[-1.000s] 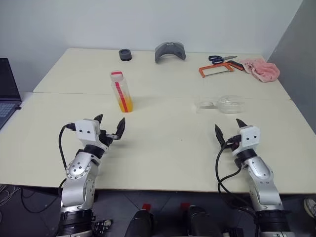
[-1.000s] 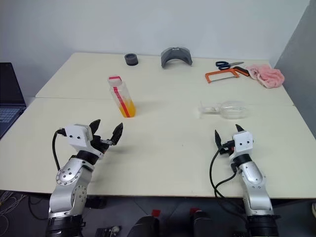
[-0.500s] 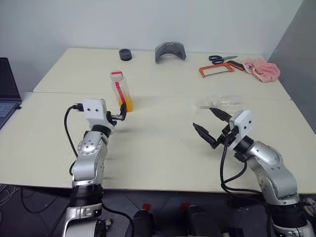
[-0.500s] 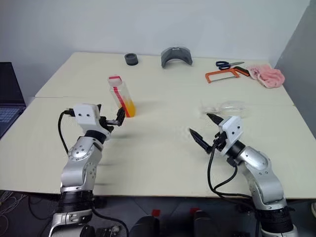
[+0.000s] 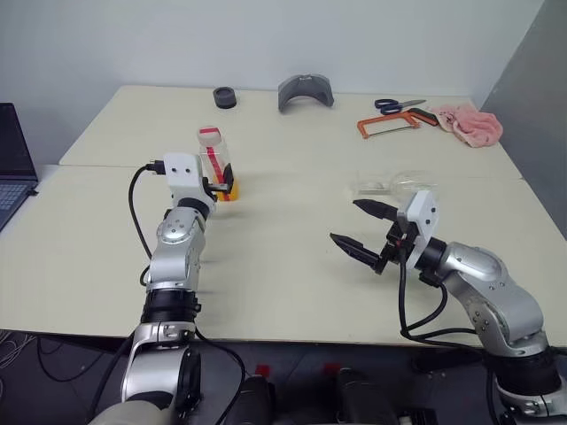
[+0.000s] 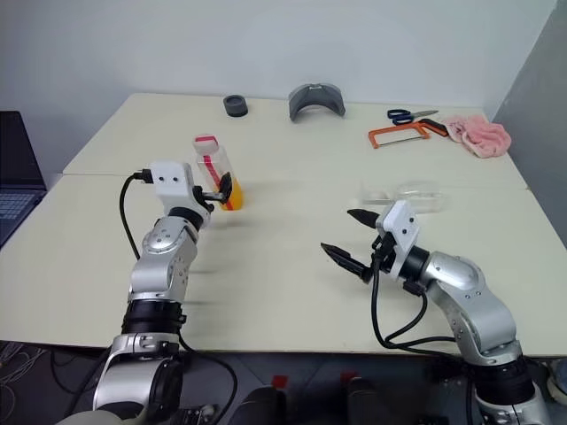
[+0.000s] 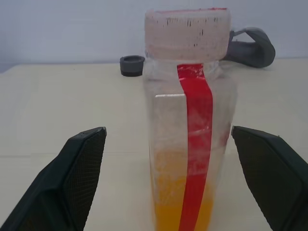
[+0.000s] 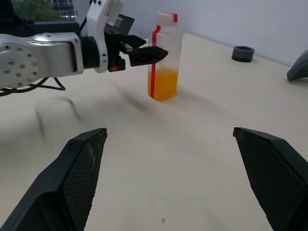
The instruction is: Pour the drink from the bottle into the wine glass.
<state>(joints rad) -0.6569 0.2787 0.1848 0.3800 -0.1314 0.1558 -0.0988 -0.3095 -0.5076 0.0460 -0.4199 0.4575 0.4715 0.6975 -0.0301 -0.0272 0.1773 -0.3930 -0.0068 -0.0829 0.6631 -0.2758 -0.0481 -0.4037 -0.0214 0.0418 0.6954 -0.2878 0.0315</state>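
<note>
Cream table against a plain white wall, two tabletops butted together. My left gripper is sitting released, fingers spread wide on either side of the bottle, not touching it; in the left wrist view the bottle is standing upright right between my two fingers. Red-striped label facing me, cap on, the drink filling only the lower part, orange-yellow. My right gripper is also hanging released, fingers wide apart, pointing across toward my left, above bare tabletop and holding nothing. The right wrist view is looking at the bottle and my left gripper beside it. The wine glass is lying on its side just behind my right gripper, partly hidden by it, well apart from the bottle. Farther back: a black ring, a grey curved part, blue-handled scissors, an orange hacksaw, a pink cloth. A laptop is at the left edge.
</note>
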